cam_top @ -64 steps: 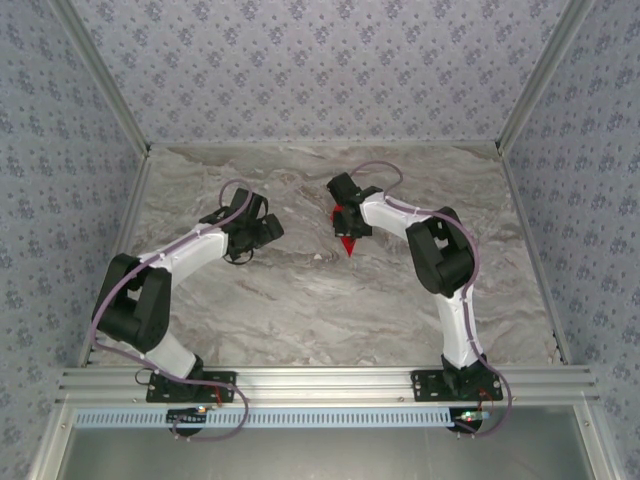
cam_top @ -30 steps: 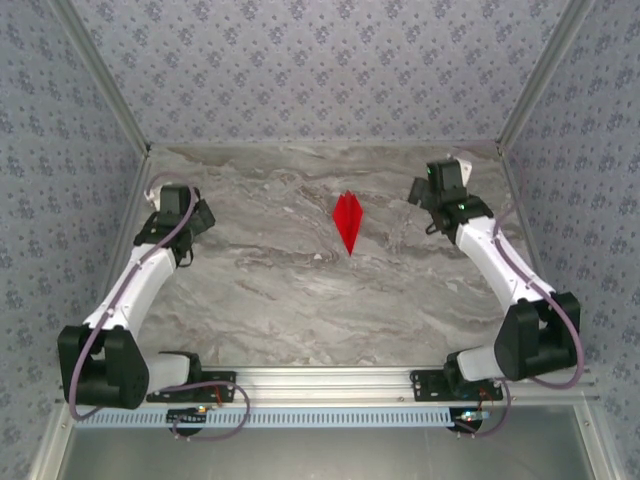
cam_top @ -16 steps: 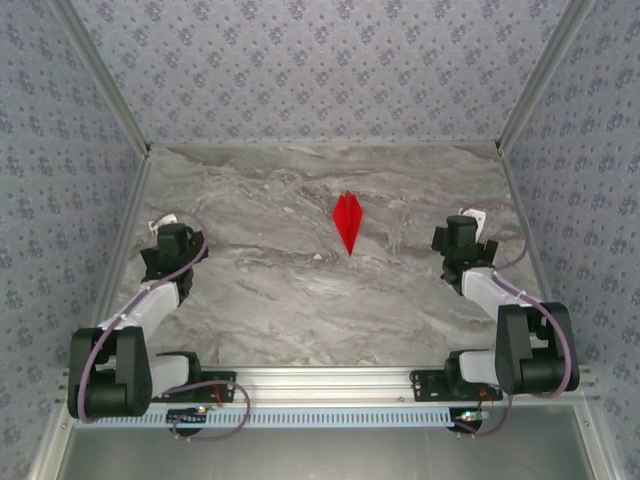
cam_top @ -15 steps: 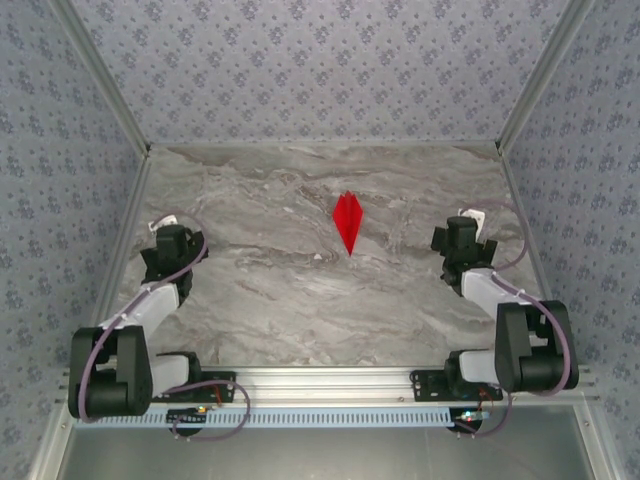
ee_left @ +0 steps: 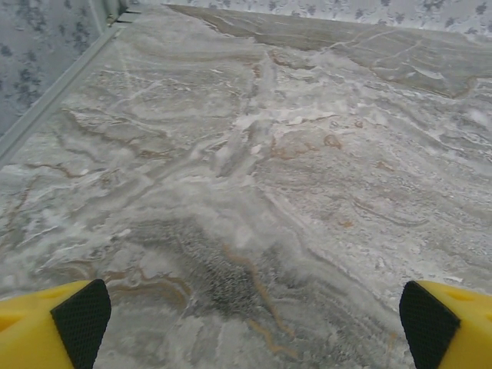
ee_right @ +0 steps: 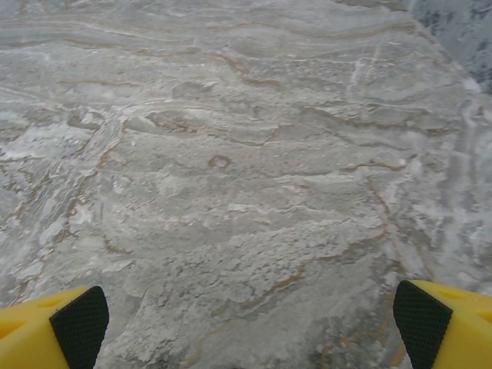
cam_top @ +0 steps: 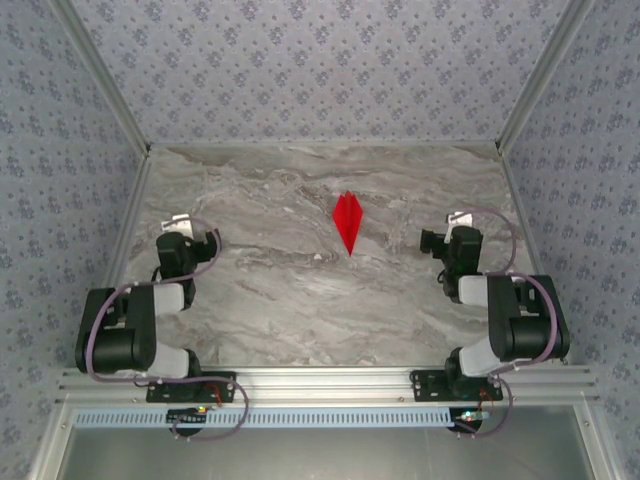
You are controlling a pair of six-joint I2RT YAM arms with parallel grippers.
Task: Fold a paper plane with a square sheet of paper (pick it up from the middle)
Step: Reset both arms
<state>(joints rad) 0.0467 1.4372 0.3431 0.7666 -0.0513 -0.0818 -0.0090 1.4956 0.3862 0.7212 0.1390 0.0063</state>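
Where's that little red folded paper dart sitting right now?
In the overhead view, the slim bright red paper plane lies on the marbled grey table, slightly right of centre toward the back, nearer the right arm than the left arm.

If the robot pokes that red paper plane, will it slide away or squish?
Probably slide: the paper plane looks thin and light, lying loose on the smooth marble-look table. It likely bends easily too, being folded paper, though the folds may stiffen it lengthwise. Its flat shape shouldn't roll.

Left tool and right tool, both wide open, empty.
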